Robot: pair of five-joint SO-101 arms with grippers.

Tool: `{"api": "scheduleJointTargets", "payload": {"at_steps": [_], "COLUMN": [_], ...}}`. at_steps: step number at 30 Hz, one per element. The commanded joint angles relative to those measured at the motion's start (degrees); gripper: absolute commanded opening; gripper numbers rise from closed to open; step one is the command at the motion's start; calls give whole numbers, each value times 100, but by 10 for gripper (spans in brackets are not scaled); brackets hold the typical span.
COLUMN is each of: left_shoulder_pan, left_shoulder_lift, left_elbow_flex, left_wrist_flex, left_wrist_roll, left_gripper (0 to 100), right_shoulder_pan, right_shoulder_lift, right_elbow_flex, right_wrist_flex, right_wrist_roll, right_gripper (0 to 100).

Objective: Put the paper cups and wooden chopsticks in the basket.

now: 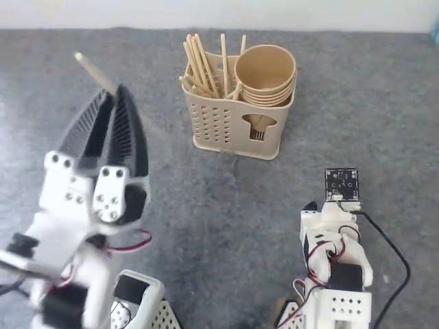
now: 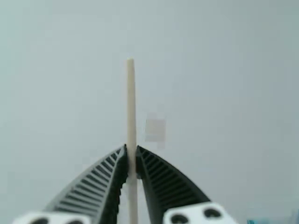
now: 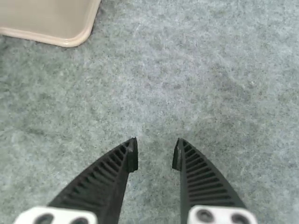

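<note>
basket (image 1: 219,127) – 1 | paper cups (image 1: 265,68) – one nested stack, number unclear | chopsticks (image 1: 206,65) – at least 5 in basket, plus 1 lone chopstick (image 1: 92,70)

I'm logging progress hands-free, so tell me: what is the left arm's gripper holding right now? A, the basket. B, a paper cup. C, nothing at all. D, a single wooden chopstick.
D: the left gripper has its fingers shut on one wooden chopstick, which sticks out well past their tips.
</note>
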Motion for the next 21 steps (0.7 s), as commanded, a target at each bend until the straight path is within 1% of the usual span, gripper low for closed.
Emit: {"api": "scheduleJointTargets", "payload": {"at_steps": [1, 4, 7, 10, 13, 21], "left_shoulder_pan": [26, 26, 26, 26, 26, 26], "left_shoulder_lift": [-9, 62, 519, 1257, 2119, 4273], "left_elbow_flex": [567, 945, 936, 629, 127, -1182], "left_wrist_flex": [-1705, -2523, -2910, -3218, -3358, -3323], "left_wrist_roll": [114, 114, 114, 114, 114, 114], "left_gripper": [12, 12, 12, 12, 12, 12], "right_shoulder_pan": [66, 66, 57, 57, 57, 57], "right_shoulder_lift": [22, 22, 22, 22, 22, 22], "right_elbow_flex": [-44, -44, -44, -44, -44, -44], "right_wrist_flex": [-119, -119, -119, -119, -119, -119], "right_wrist_roll": [105, 105, 105, 105, 105, 105], "right_gripper": [136, 136, 136, 136, 136, 136]}}
